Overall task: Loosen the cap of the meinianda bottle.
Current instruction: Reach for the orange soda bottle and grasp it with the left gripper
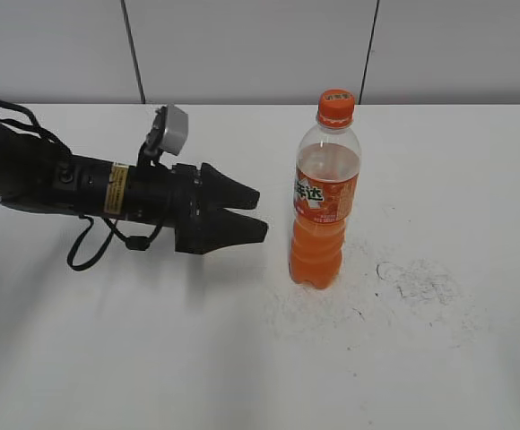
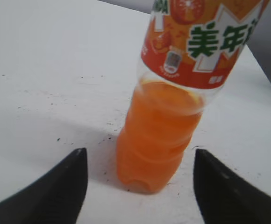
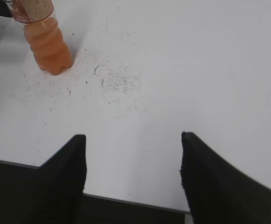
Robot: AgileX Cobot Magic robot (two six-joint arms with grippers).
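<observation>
The meinianda bottle (image 1: 324, 202) stands upright on the white table, clear plastic with orange drink and an orange label. Its orange cap (image 1: 336, 105) sits on top. My left gripper (image 1: 258, 213) is open and lies level just left of the bottle's lower half, a short gap away. In the left wrist view the bottle (image 2: 163, 135) stands ahead, centred between the open fingers (image 2: 140, 161); the cap is out of that view. My right gripper (image 3: 133, 140) is open and empty over the table's near edge. The bottle (image 3: 46, 39) shows far off at upper left there. The right gripper is outside the exterior view.
The white table (image 1: 439, 358) has dark scuff marks (image 1: 417, 279) right of the bottle. A grey panelled wall (image 1: 242, 45) runs behind the table. The table's edge (image 3: 126, 200) shows below the right gripper.
</observation>
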